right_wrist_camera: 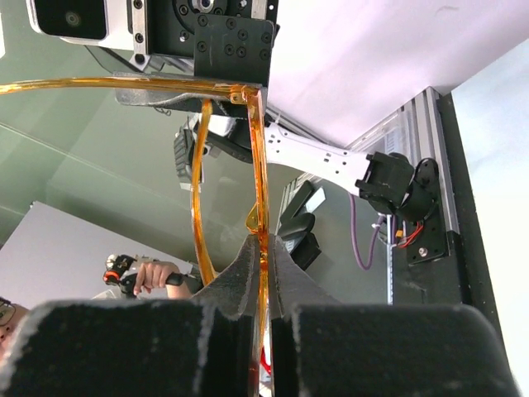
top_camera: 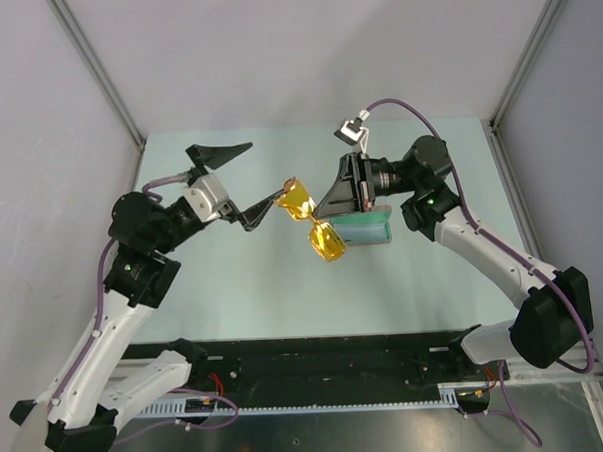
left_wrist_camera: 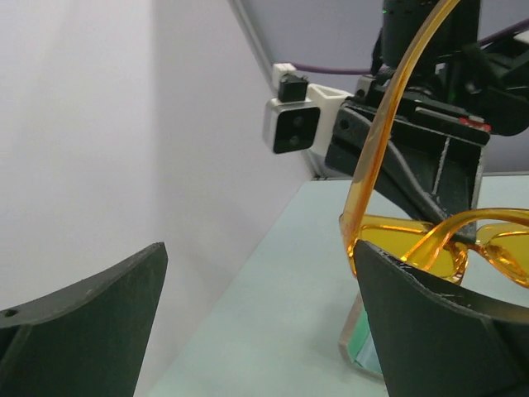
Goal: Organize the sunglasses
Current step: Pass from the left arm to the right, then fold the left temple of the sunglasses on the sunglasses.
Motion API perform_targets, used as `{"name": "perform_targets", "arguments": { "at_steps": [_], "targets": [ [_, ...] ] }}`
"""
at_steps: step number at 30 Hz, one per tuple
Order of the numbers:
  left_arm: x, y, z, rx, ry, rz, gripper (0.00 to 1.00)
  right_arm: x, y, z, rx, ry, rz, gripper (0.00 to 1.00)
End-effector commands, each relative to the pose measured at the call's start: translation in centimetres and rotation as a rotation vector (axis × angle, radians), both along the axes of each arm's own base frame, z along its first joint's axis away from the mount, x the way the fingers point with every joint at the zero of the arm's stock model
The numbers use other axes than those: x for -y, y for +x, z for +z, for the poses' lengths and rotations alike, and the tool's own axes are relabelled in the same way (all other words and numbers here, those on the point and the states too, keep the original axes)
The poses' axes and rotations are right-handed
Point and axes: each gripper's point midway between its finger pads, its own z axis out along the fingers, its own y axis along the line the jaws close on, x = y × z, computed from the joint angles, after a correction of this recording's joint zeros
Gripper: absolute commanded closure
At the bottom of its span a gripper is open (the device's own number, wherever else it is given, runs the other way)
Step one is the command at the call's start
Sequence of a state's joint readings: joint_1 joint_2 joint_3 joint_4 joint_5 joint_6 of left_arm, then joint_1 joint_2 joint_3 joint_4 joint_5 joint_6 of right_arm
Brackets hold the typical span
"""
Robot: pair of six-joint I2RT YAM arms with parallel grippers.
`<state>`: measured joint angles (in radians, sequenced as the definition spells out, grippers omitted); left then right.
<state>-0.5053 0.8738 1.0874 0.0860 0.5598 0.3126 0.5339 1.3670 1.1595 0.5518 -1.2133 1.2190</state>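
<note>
Top external view. The right arm [top_camera: 483, 248] reaches in from the right side of the pale green desk [top_camera: 234, 289]. Its jaws are pinched together on the pair of sunglasses with translucent orange-yellow lenses and thin orange arms [top_camera: 313, 221], held near the desk's middle and lifted off the surface. One lens lies toward the far side, the other toward the near side. Just beside the sunglasses, under the right arm's wrist, lies the oblong case with teal lining [top_camera: 370, 229].

The left arm [top_camera: 133, 263] comes in from the left, its jaws spread as wide as they go and holding nothing. One thin orange arm of the sunglasses extends toward the nearer black finger [top_camera: 247, 218]; whether they touch cannot be told.

Right wrist view. The two black fingers [right_wrist_camera: 240, 273] meet on the thin orange frame [right_wrist_camera: 261, 207], with no gap beyond the frame itself.

Left wrist view. The two dark fingers [left_wrist_camera: 83, 331] stand well apart; the sunglasses [left_wrist_camera: 413, 244] sit just behind the right-hand one.
</note>
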Motion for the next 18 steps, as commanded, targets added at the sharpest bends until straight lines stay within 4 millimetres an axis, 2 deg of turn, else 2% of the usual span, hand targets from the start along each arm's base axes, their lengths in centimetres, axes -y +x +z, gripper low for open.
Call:
{"name": "perform_targets", "arguments": {
  "at_steps": [1,6,9,11,13,14,16,18],
  "targets": [
    [-2.6,0.6,0.8,0.091,0.042,0.131,0.0,0.3,0.3,2.0,0.07,0.056,-0.045,1.0],
    [-3.6,1.5,0.5,0.081,0.04,0.196,0.0,0.3,0.4,1.9,0.069,0.056,-0.05,1.0],
    [-4.1,2.9,0.6,0.039,0.013,0.257,0.0,0.3,0.5,1.8,0.067,0.054,-0.053,1.0],
    [-4.7,4.3,1.0,-0.004,-0.056,0.316,0.0,0.2,0.6,1.6,0.072,0.05,-0.061,1.0],
    [-4.8,4.8,1.9,-0.049,-0.149,0.327,0.0,0.1,0.8,1.3,0.064,0.039,-0.063,1.0],
    [-5.4,5.9,2.2,-0.086,-0.205,0.376,0.0,0.0,0.9,1.1,0.079,0.037,-0.069,1.0],
    [-5.5,6.6,2.9,-0.17,-0.313,0.38,0.0,-0.3,1.2,0.5,0.066,0.021,-0.083,1.0],
    [-4.8,6.4,3.7,-0.207,-0.367,0.328,0.0,-0.5,1.5,0.1,0.075,0.015,-0.095,1.0]
  ]
}}
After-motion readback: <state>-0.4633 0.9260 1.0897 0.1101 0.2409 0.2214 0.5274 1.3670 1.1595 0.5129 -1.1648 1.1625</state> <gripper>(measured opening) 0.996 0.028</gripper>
